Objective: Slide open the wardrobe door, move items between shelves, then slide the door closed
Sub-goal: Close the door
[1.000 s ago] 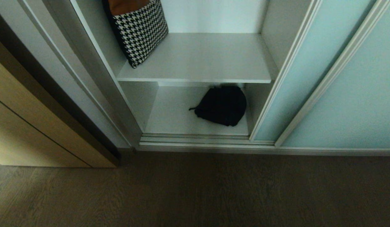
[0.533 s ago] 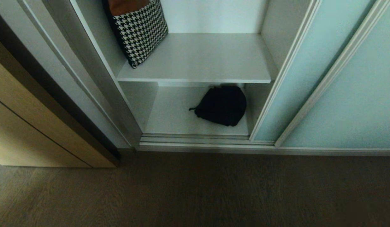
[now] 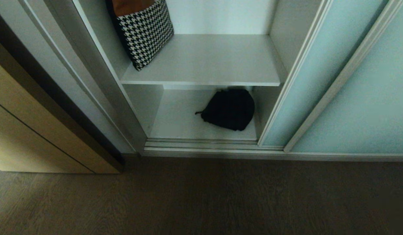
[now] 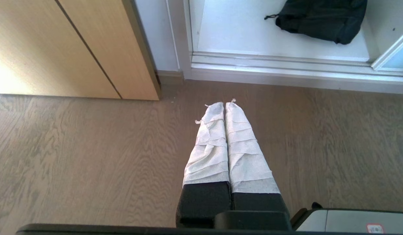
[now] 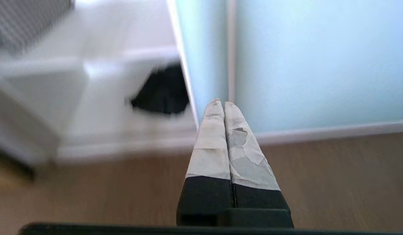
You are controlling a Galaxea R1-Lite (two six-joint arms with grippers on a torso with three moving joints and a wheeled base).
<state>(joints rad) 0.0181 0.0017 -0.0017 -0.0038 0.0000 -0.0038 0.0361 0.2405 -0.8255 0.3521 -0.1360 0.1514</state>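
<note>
L gripper (image 4: 224,104) pinched shut over floor, idle; black bag (image 3: 229,110) on lower shelf (image 3: 178,124), right side, beside slid-open glass door (image 3: 305,85); R gripper (image 5: 221,102) shut, empty, near door frame, risk: clips it going in

closed right hand (image 5: 224,103), glass door (image 5: 312,62), black bag (image 5: 162,93)
</note>
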